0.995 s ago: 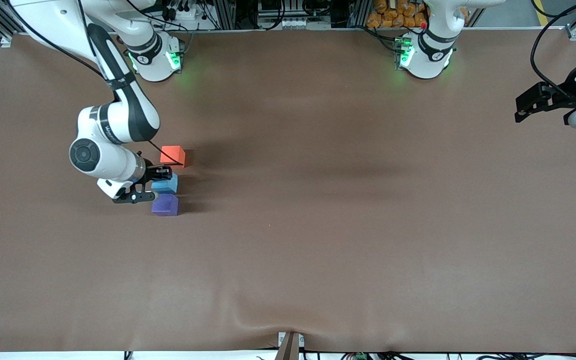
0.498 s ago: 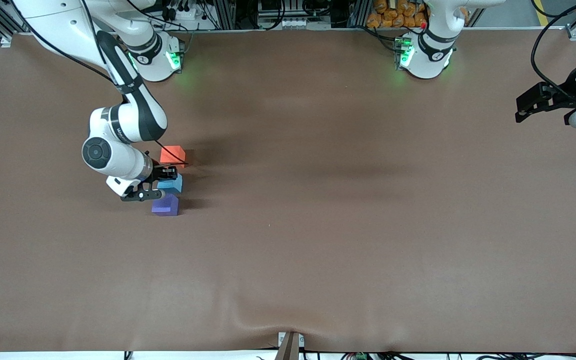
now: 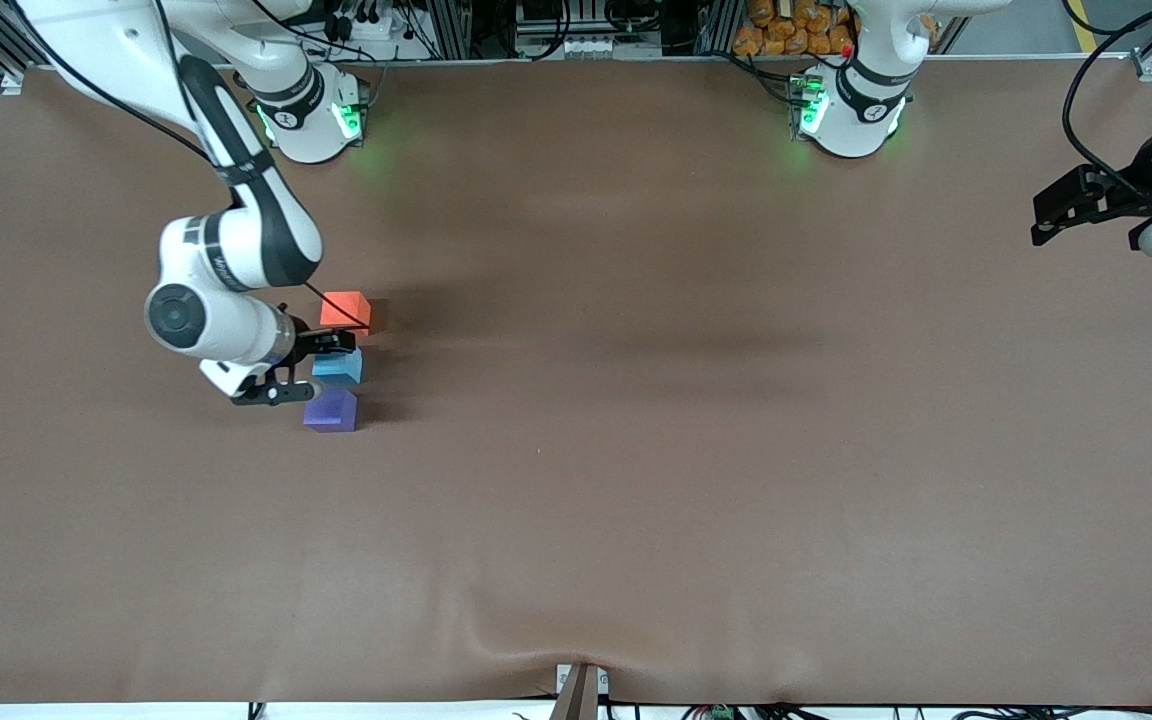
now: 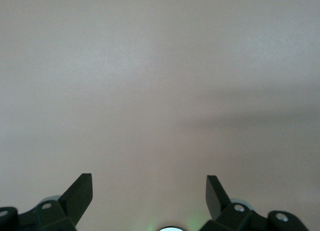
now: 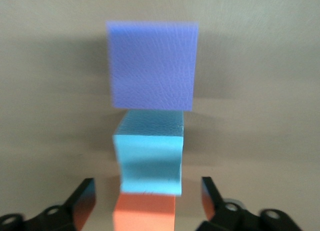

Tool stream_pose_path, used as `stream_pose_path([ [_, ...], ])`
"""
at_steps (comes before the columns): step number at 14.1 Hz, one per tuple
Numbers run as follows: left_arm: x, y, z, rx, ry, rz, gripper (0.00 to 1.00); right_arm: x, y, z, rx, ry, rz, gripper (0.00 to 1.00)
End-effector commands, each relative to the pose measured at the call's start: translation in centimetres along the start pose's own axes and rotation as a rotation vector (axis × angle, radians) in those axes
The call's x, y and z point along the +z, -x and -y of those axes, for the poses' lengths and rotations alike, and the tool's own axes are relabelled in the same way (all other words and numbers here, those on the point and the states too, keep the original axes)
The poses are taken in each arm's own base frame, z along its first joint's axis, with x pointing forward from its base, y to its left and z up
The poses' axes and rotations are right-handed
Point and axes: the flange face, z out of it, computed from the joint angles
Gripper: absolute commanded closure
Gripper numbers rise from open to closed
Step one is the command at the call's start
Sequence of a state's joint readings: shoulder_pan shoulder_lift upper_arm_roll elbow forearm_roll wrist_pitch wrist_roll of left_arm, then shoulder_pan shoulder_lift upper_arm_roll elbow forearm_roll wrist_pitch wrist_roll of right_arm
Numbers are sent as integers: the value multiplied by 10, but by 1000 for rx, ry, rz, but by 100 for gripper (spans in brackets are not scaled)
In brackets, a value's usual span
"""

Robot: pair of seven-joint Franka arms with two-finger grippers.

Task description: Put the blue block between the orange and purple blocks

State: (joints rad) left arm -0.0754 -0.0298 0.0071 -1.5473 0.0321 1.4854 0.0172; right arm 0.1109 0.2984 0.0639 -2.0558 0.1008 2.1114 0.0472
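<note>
So the placing part looks basically done. In the left-middle of the front view the blue block point(image 3: 338, 367) sits on the table point(image 3: 636, 450) in a short line with the orange block point(image 3: 345, 310) higher in the frame and the purple block point(image 3: 330, 410) lower down. In the right wrist view it seems to touch or nearly touch both.

The right gripper point(image 3: 288, 366) is right at the blue block, fingers spread wide on either side and not clamping anything.

The left gripper point(image 3: 1056, 212) waits at the upper right edge of the frame, fingers wide, nothing in them.

What's left, I'd guess, is just pulling the right arm clear.
</note>
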Motion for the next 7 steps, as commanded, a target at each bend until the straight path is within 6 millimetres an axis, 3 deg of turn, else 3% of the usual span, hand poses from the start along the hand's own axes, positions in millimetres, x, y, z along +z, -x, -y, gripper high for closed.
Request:
stream_pose_path([
  [1,-3,2,1,-15,18,5,0,-110,-23,4,-8,-27,-64,0],
  [2,-3,2,2,-16,18,5,0,-137,-28,8,-20,-29,-114,0],
  [3,-3,2,2,-17,18,3,0,-179,-34,7,-36,-23,-191,0],
  [5,-3,2,2,-16,20,3,0,-245,-29,0,-25,-27,-213,0],
  [7,-3,2,2,-16,20,5,0,-294,-19,-15,-13,24,-258,0],
])
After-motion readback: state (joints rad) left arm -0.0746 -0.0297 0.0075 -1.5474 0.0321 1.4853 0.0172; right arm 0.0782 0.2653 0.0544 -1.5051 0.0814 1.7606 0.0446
